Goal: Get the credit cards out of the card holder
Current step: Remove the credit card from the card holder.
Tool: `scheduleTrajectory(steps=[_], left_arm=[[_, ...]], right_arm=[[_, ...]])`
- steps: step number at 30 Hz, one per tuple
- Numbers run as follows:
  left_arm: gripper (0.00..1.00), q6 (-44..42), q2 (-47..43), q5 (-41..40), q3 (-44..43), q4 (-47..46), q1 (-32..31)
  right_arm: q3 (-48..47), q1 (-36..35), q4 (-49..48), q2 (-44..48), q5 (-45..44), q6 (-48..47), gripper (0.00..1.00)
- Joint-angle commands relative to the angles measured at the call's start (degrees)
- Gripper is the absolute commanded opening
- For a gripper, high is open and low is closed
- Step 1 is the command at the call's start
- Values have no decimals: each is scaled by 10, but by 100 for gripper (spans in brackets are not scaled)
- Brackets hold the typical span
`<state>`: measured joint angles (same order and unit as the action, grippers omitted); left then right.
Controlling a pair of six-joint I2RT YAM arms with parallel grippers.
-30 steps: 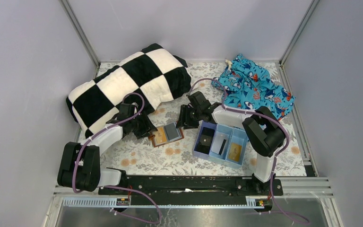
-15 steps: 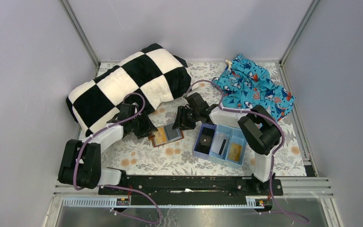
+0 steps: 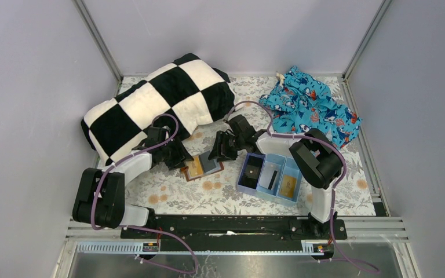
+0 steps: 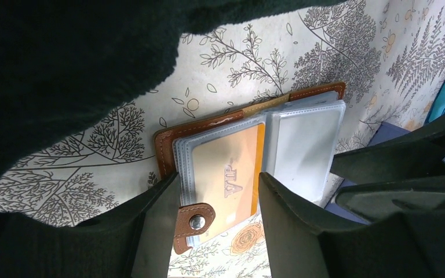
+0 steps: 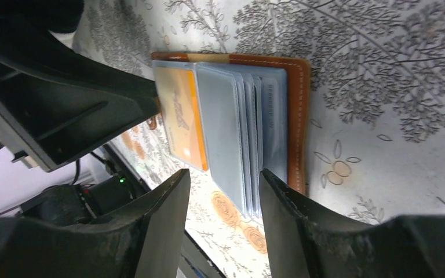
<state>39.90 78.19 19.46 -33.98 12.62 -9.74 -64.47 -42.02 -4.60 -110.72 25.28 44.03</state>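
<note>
The brown leather card holder (image 3: 201, 167) lies open on the floral cloth between both grippers. In the left wrist view its leather (image 4: 165, 145) frames an orange-gold card (image 4: 232, 174) in the left clear sleeve, beside pale grey-blue sleeves (image 4: 304, 145). I cannot tell whether those hold the whitish-blue card. My left gripper (image 4: 217, 202) is open and straddles the orange card's half, by the snap tab (image 4: 194, 223); it also shows in the top view (image 3: 182, 159). My right gripper (image 5: 225, 197) is open over the stacked grey sleeves (image 5: 237, 139), next to the orange card (image 5: 179, 119); it also shows in the top view (image 3: 217, 152).
A light blue three-compartment tray (image 3: 266, 196) stands right of the holder, with a black item (image 3: 251, 172), a pale flat item and an orange-gold flat item (image 3: 289, 185) in it. A checkered blanket (image 3: 156, 104) lies back left, a blue patterned cloth (image 3: 313, 107) back right.
My right gripper has moved left over the holder's right half. The grey sleeve flap now lies lower. My left gripper has barely moved.
</note>
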Motion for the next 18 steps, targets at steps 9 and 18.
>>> scheduleTrajectory(steps=[9,18], left_arm=[[56,2,1,22,-2,-4,2],[65,-11,-141,-86,-131,220,3]], right_arm=[[-8,-21,-124,28,110,77,55],[-42,-45,-124,-8,119,76,54]])
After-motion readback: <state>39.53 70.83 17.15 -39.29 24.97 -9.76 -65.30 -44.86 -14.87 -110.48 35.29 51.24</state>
